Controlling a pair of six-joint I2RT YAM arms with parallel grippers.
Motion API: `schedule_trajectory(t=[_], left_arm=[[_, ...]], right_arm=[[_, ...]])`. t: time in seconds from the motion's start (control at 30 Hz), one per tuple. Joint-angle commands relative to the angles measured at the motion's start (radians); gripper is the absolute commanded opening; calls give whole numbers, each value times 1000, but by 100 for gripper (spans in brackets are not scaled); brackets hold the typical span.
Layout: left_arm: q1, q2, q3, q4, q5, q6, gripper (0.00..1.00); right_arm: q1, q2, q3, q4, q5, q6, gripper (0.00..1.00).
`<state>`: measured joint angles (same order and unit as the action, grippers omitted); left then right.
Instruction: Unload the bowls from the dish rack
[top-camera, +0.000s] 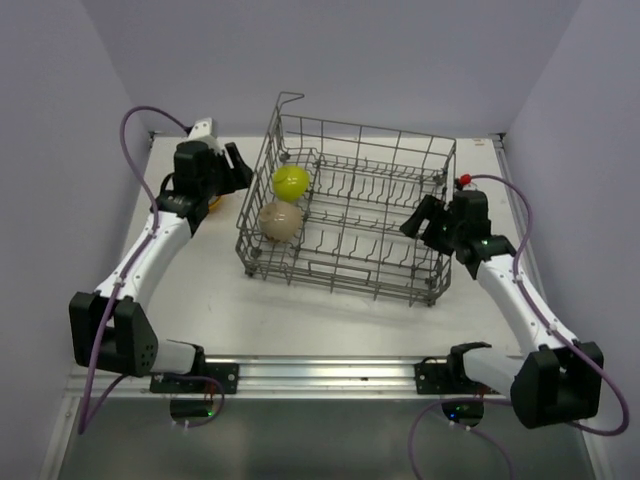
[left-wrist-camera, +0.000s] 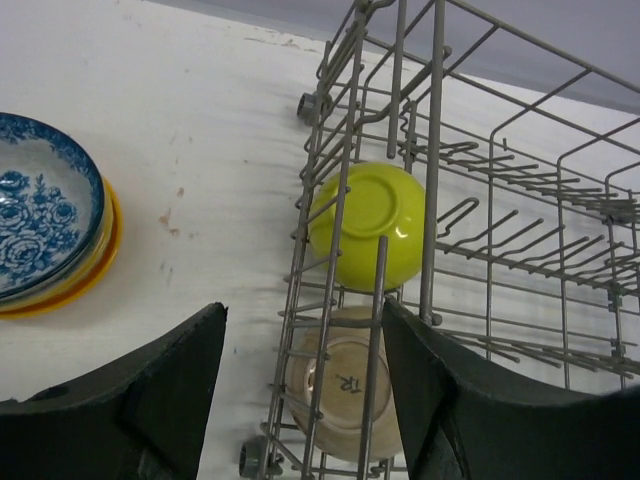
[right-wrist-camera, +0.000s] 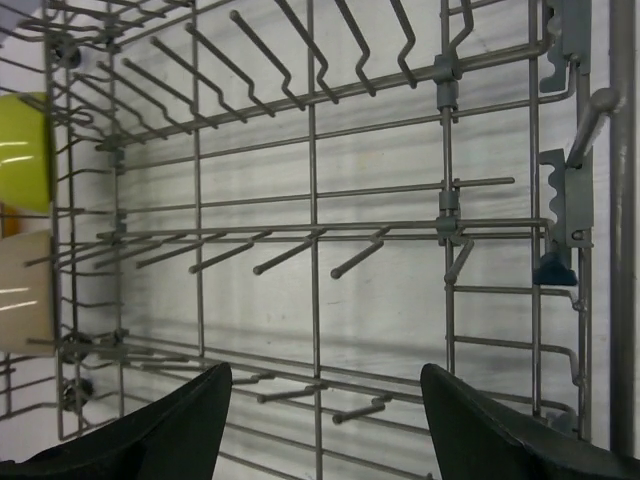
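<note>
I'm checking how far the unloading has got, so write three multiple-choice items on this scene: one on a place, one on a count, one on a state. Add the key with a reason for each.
1. Where in the dish rack do the bowls stand?
A. At its left end
B. At its right end
C. In its middle

2. How many bowls are in the rack?
A. None
B. Two
C. Four

3. How is the left end effector?
A. Shut on a bowl
B. Shut on a rack wire
C. Open, holding nothing

Key:
1 A: in the top view, the lime-yellow bowl and the beige bowl sit side by side at the left end.
2 B: only those two show inside the wires.
3 C: in the left wrist view, its jaws stand wide apart and grip nothing.
</note>
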<state>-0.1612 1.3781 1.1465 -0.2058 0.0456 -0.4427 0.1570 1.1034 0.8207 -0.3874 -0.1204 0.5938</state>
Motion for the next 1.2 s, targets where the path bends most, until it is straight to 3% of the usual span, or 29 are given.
schedule_trajectory(t=[0.0, 0.27, 0.4, 0.5, 0.63, 0.87, 0.93, 1.17], left_arm=[[-30, -16, -33, 52, 25, 39, 68], [-113, -68, -103, 114, 112, 45, 70], [-155, -83, -155, 166, 169, 39, 71], [-176, -96, -149, 158, 180, 45, 72], [-176, -122, -139, 138, 113, 70, 75], [-176, -142, -139, 129, 57, 110, 93], [-176, -145, -140, 131, 48, 119, 98], [-175, -149, -140, 131, 42, 133, 100]], right_arm=[[-46, 101, 67, -42, 5, -71, 80], [-97, 237, 224, -30, 22, -130, 81], [-116, 331, 351, -61, -54, -144, 78], [-114, 336, 341, 5, -141, -94, 73], [-87, 289, 317, 117, -176, -17, 75], [106, 364, 382, 127, -219, -5, 80], [171, 388, 397, 142, -237, 3, 88], [275, 385, 351, 219, -202, 44, 95]])
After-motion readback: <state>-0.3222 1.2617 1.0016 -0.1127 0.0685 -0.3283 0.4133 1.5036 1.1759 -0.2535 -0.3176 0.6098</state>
